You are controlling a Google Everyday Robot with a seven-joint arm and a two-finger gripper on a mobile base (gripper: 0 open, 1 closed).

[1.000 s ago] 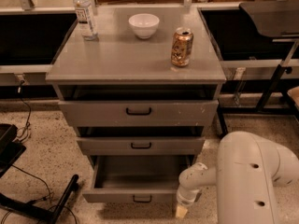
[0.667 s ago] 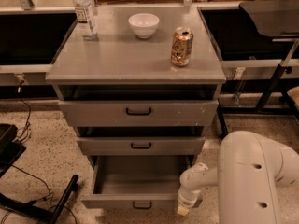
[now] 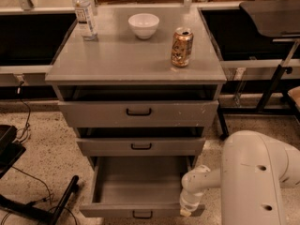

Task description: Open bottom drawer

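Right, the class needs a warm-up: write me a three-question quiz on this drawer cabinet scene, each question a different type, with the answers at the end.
1. True or false: the bottom drawer is pulled out far enough to show its tray interior.
2. Where is the gripper? A) at the top drawer's handle B) at the bottom drawer's front right corner C) at the middle drawer's handle
3. Fill in: on the cabinet top, between the water bottle and the can, stands a white ____.
Key: 1 true; 2 B; 3 bowl.
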